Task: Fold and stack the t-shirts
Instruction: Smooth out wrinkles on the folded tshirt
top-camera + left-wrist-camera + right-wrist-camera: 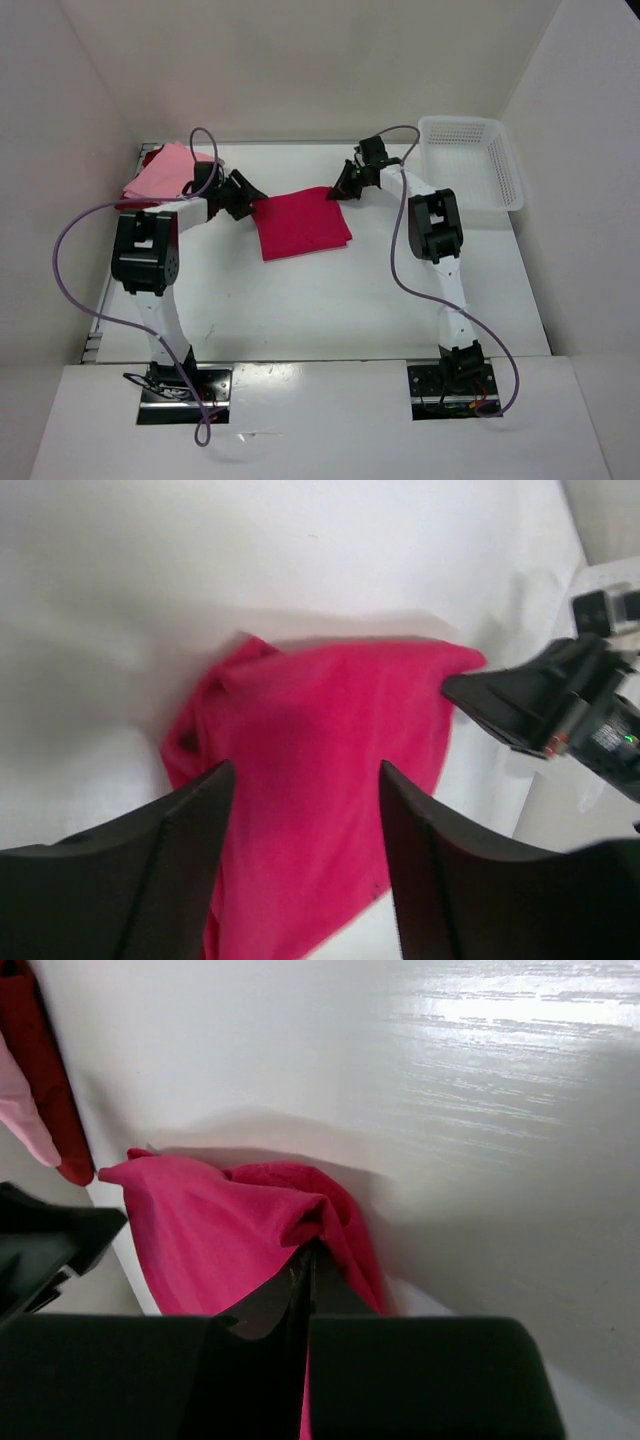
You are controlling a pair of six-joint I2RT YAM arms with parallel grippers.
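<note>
The bright crimson-magenta t-shirt point(300, 224) lies folded in a rough square at the table's middle. My left gripper point(245, 200) is open at its left edge; in the left wrist view its fingers straddle the shirt point(320, 780) from above. My right gripper point(340, 186) is shut on the shirt's far right corner, and the right wrist view shows the cloth point(230, 1230) bunched at the closed fingertips. The light pink t-shirt point(165, 170) lies on the dark red t-shirt point(135, 195) at the far left; both show in the right wrist view, pink point(20, 1110) and dark red point(45, 1080).
A white plastic mesh basket point(470, 160) stands at the far right of the table. White walls close in the back and both sides. The right gripper's black body point(540, 700) shows in the left wrist view, just past the shirt's corner.
</note>
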